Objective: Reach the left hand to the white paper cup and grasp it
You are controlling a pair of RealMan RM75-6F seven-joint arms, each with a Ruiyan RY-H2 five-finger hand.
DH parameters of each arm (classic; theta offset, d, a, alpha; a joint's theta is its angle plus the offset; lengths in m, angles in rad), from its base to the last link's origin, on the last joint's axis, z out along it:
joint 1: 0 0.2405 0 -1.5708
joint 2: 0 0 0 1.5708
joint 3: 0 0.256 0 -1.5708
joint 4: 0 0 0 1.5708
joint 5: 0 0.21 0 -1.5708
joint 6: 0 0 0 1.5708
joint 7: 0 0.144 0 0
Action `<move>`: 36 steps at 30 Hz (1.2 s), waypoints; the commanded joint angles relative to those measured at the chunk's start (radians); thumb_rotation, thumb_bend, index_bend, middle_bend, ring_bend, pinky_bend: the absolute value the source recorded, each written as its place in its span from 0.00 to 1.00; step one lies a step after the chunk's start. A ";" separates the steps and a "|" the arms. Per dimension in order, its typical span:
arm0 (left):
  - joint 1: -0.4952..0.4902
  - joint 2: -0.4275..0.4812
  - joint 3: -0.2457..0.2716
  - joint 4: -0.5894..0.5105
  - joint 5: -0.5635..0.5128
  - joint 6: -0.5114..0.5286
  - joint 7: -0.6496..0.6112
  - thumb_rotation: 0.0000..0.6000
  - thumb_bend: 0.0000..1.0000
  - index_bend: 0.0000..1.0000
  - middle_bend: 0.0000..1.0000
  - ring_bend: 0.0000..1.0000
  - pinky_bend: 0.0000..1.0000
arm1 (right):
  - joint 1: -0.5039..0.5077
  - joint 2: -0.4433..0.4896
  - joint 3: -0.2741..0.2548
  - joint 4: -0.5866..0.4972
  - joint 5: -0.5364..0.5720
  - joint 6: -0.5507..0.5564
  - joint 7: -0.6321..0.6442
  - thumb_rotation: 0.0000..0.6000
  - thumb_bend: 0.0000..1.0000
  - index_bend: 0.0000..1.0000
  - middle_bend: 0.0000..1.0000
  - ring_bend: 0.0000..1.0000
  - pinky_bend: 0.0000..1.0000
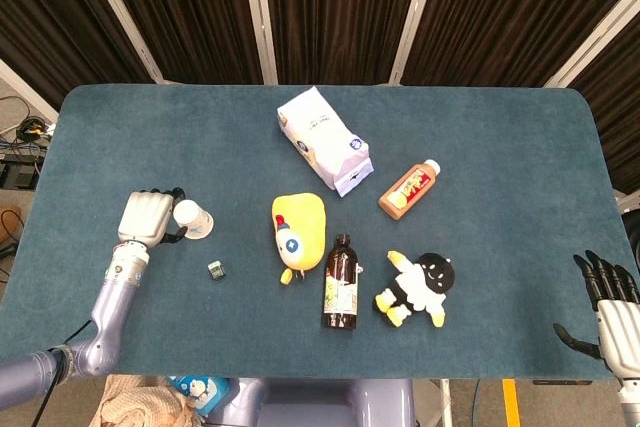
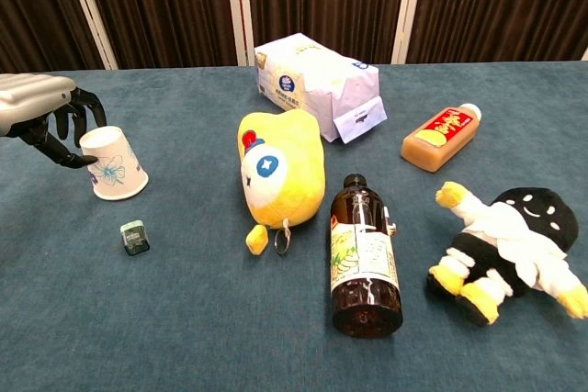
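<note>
The white paper cup (image 1: 193,219) (image 2: 112,164), printed with a flower, stands upside down at the left of the blue table (image 1: 500,137). My left hand (image 1: 146,216) (image 2: 39,104) is at its base end. The fingers (image 2: 81,106) curl at the far side of the base and the thumb (image 2: 66,157) reaches the near side, its tip touching the cup. The grip does not look closed. My right hand (image 1: 606,299) hangs open off the table's near right corner, fingers apart, holding nothing.
A small green box (image 1: 215,268) (image 2: 134,237) lies just in front of the cup. To the right are a yellow plush (image 1: 298,234), a dark bottle (image 1: 341,281), a black-and-white plush doll (image 1: 418,288), an orange drink bottle (image 1: 410,188) and a white bag (image 1: 323,138).
</note>
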 commanded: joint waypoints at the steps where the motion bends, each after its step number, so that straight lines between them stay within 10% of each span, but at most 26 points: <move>1: 0.000 -0.004 0.003 0.008 0.012 0.008 -0.017 1.00 0.31 0.38 0.52 0.45 0.50 | 0.000 0.000 0.000 0.000 0.000 0.000 0.000 1.00 0.22 0.00 0.00 0.00 0.01; 36: 0.085 0.194 0.174 -0.341 0.264 0.048 -0.096 1.00 0.31 0.39 0.53 0.46 0.51 | -0.003 -0.001 0.001 -0.004 0.003 0.007 -0.008 1.00 0.22 0.00 0.00 0.00 0.01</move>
